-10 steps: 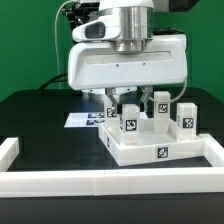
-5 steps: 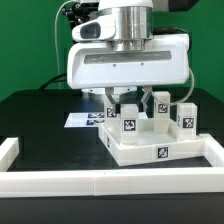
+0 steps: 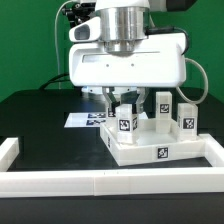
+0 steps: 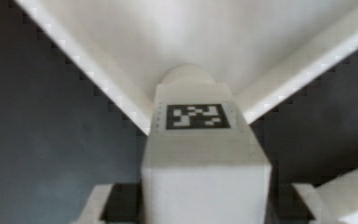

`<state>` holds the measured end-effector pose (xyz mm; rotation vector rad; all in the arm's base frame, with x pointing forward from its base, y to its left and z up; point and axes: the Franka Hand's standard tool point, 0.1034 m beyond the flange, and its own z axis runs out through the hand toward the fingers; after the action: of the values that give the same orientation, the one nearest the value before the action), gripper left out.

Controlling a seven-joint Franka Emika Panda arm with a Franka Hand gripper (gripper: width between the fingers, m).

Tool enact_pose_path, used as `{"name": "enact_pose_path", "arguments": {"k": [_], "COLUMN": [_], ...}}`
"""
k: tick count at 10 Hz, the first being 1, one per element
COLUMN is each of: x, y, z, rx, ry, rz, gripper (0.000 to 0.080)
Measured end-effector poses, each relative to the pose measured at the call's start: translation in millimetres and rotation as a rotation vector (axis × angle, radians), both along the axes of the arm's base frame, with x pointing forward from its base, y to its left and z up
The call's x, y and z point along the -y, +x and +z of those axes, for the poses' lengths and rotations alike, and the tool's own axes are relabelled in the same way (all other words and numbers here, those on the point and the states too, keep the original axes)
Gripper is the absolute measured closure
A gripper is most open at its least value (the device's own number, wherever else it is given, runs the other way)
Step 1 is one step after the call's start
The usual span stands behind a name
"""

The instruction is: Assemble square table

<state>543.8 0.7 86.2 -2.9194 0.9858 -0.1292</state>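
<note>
**Desk:** Where did the square table sit, and what did your pincer have?

**Arm:** The tray-like top (image 3: 150, 148) lay on the black counter (image 3: 40, 120), at the exterior view's right, inside the white border rails (image 3: 60, 182). Tagged legs stood on it; three showed clearly. My pincer (image 3: 125, 105) hung directly over the nearest leg (image 3: 125, 121). In the wrist view that leg (image 4: 199, 150) ran up between my fingers (image 4: 336, 200), the jaws partly closed alongside it. I could not tell whether they were actually pressing it.

**Desk:** How did you judge it would handle?

**Arm:** Stiff, light plastic, I reckoned, smooth enough to slip. A hold on the leg's flat sides, square on, looked safest, since a tilted leg would likely not seat properly.

**Desk:** What couldn't you make out?

**Arm:** The nearest leg blocked the fingertips from outside. The leg's foot, its seating in the top and part of the fourth leg were hidden. The wrist picture was blurred.
</note>
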Motion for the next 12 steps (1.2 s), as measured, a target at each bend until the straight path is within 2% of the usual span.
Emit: {"name": "enact_pose_path", "arguments": {"k": [5, 8, 10, 11, 12], "x": [-2.0, -1.9, -2.1, -2.9, -4.1], "y": [1.0, 2.2, 2.0, 1.9, 1.9], "z": [-1.6, -1.6, -1.8, -1.8, -1.9], "rx": [-0.013, -0.016, -0.015, -0.013, -0.012], "ry": [0.052, 0.076, 0.071, 0.065, 0.062], "rz": [-0.478, -0.628, -0.590, -0.534, -0.505], "gripper": [0.0509, 0.0509, 0.0509, 0.0339, 0.0206]}}
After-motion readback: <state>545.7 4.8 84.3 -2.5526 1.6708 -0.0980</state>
